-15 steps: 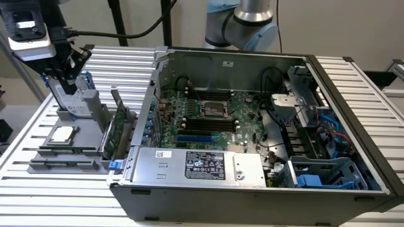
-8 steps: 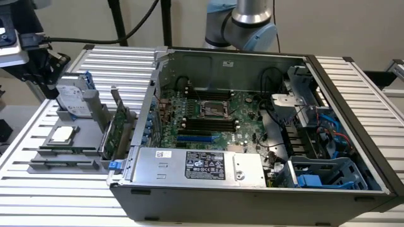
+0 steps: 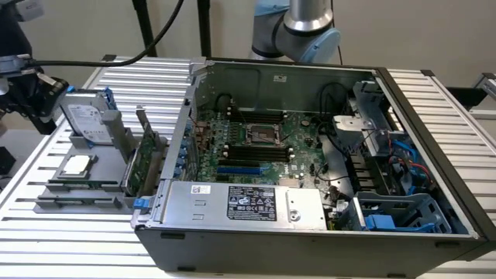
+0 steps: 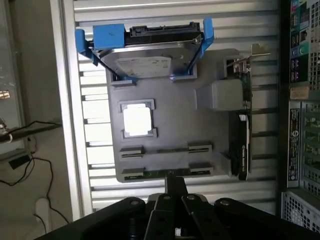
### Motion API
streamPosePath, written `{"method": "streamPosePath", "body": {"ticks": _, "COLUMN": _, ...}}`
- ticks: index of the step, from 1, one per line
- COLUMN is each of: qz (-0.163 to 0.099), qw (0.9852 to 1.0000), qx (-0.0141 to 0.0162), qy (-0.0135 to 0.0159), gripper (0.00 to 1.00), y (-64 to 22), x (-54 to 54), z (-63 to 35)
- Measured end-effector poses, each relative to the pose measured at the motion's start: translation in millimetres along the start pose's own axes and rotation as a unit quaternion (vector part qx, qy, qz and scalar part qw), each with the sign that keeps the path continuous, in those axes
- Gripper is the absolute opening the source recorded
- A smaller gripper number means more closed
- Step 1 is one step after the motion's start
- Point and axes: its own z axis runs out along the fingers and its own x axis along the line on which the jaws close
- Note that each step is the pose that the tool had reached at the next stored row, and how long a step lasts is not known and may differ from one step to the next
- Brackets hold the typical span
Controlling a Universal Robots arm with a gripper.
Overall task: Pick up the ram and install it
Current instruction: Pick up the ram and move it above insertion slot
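The ram (image 4: pixel 160 173) is a thin green stick lying in the outermost pair of holders on the grey parts tray (image 4: pixel 175 125). In the exterior view the ram (image 3: pixel 78 199) sits at the tray's near edge, on that view's left. My gripper (image 4: pixel 170 183) hangs above the tray with its dark fingers pressed together and nothing between them. Its tip lines up over the ram's middle. The open computer case (image 3: pixel 310 232) lies to the exterior view's right of the tray, and its black memory slots (image 3: pixel 254 152) show on the motherboard.
The tray also holds a hard drive in a blue bracket (image 4: pixel 147 55), a processor chip (image 4: pixel 137 120) and an upright expansion card (image 4: pixel 240 145). The case wall (image 3: pixel 174 145) rises right beside the card. Cables (image 4: pixel 25 170) lie beyond the slatted table's edge.
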Motion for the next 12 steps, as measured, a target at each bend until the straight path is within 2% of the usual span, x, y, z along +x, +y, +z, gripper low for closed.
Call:
{"method": "streamPosePath", "body": {"ticks": 3, "qz": 0.0, "qw": 1.0, "qx": -0.0026, "qy": 0.0002, "gripper": 0.0, "y": -7.9, "x": -0.6, "z": 1.7}}
{"method": "streamPosePath", "body": {"ticks": 5, "qz": 0.0, "qw": 1.0, "qx": -0.005, "qy": 0.0003, "gripper": 0.0, "y": -9.7, "x": -0.7, "z": 2.3}}
{"method": "streamPosePath", "body": {"ticks": 12, "qz": 0.0, "qw": 1.0, "qx": -0.0054, "qy": 0.0004, "gripper": 0.0, "y": -9.7, "x": -0.7, "z": 2.3}}
